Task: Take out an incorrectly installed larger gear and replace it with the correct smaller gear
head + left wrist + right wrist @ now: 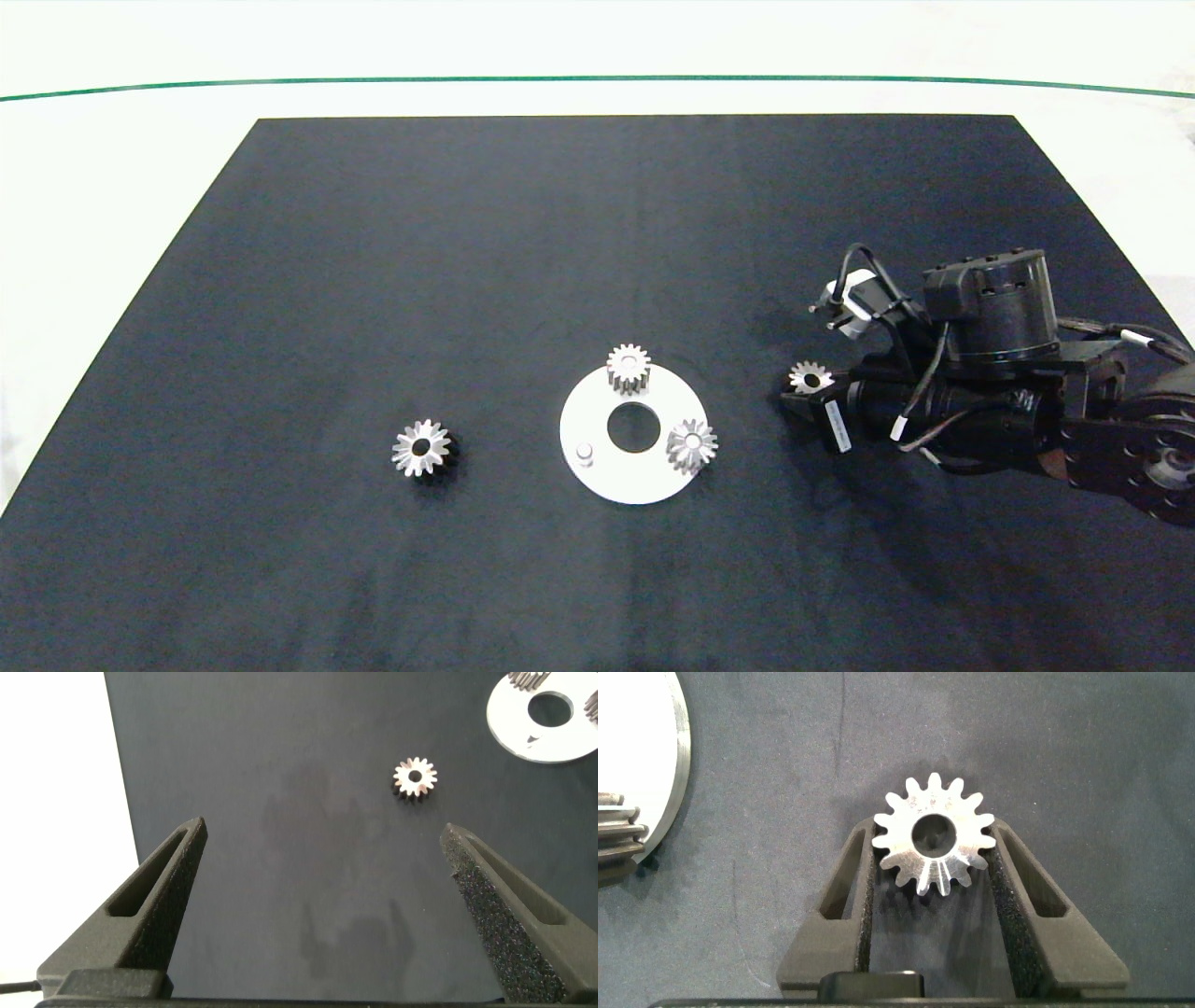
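The right gripper (pixel 932 863) pinches the smaller gear (pixel 934 845) between its fingers on the black mat (pixel 373 280), right of the white disc (pixel 597 476), while the larger gear (pixel 421 447) lies alone left of the disc and the left gripper (pixel 322 873) hangs spread apart.

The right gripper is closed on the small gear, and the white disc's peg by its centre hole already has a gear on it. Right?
Not quite: the peg on the white disc is bare in the head view. The right gripper does clamp the smaller gear.
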Robot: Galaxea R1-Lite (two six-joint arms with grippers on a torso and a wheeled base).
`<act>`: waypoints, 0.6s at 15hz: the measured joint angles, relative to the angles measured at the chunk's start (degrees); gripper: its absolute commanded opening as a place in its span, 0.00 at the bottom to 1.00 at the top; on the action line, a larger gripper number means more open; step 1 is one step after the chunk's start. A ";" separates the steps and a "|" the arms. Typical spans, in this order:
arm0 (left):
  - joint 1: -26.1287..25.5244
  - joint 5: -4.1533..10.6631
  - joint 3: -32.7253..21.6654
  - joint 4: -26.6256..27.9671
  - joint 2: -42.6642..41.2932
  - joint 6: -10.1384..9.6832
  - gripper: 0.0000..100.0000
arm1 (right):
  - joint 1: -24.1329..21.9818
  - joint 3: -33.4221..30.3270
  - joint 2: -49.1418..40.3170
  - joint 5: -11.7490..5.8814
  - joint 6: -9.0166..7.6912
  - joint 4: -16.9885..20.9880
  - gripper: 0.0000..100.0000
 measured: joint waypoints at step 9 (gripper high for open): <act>0.09 0.00 0.15 0.09 -0.98 -0.09 1.00 | 0.56 -0.68 -3.83 0.04 0.00 1.26 0.22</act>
